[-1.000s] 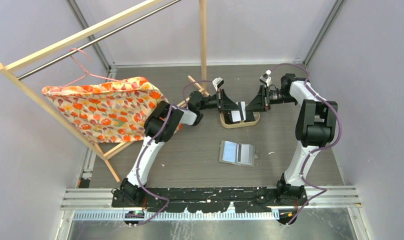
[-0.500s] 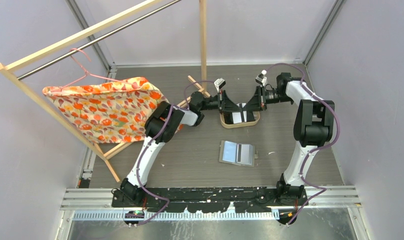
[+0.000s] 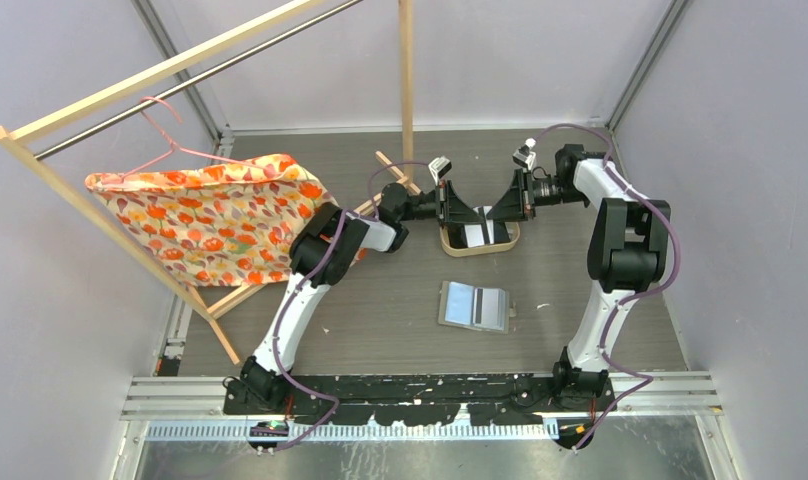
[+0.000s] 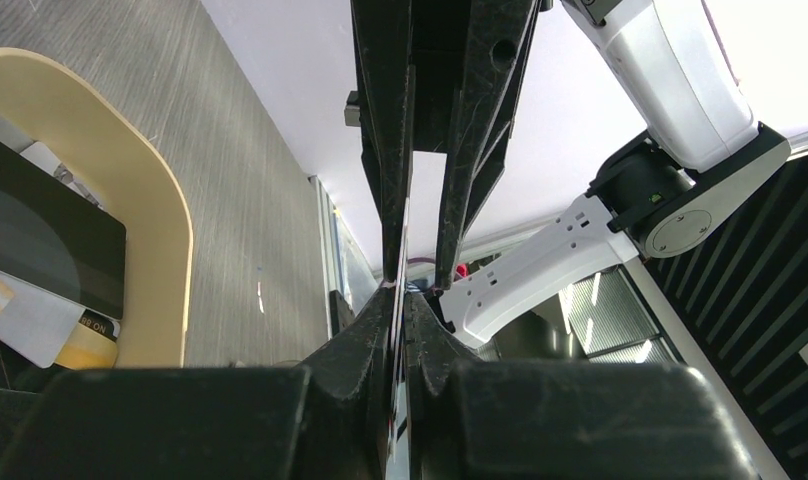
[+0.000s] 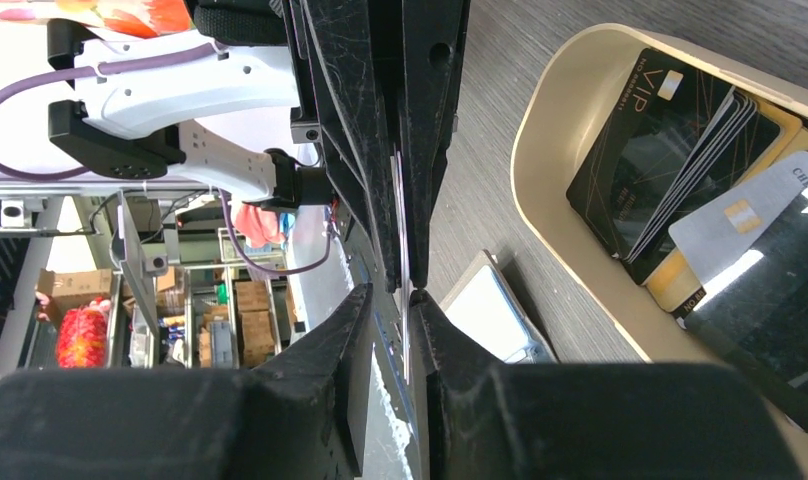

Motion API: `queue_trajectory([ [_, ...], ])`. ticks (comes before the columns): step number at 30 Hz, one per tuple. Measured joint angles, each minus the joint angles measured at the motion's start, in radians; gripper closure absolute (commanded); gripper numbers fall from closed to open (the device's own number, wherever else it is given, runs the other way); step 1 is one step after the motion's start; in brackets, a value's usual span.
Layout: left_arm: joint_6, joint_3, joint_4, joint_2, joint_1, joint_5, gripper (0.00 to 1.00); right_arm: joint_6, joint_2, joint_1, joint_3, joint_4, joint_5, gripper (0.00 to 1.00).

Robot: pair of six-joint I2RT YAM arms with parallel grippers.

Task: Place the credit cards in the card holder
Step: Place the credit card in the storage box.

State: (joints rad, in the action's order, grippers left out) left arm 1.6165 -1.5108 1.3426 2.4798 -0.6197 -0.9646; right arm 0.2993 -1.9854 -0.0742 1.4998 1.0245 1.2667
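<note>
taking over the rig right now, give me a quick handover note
Left gripper: shut on one card, held on edge above the tray.
Right gripper: at the same card's other end, jaws slightly apart, not clamping.
Other cards: several, black and whitish, lie in the tray.
Holder: lies open at the near side, apart from both grippers.
Done: one card is up out of the tray. Whether any card is in the holder cannot be told.
Left: probably complete the handoff, slot this card into the holder, then do the rest.
</note>
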Motion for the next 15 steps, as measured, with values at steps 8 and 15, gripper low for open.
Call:
queue_trajectory([
  [8, 0.002, 0.0, 0.001, 0.0, 0.0, 0.0, 0.89, 0.014, -0.007, -0.008, 0.002, 0.018, 0.001, 0.97],
  [15, 0.004, 0.0, 0.007, 0.0, 0.0, 0.0, 0.73, 0.044, -0.018, -0.008, 0.021, 0.05, 0.002, 0.99],
])
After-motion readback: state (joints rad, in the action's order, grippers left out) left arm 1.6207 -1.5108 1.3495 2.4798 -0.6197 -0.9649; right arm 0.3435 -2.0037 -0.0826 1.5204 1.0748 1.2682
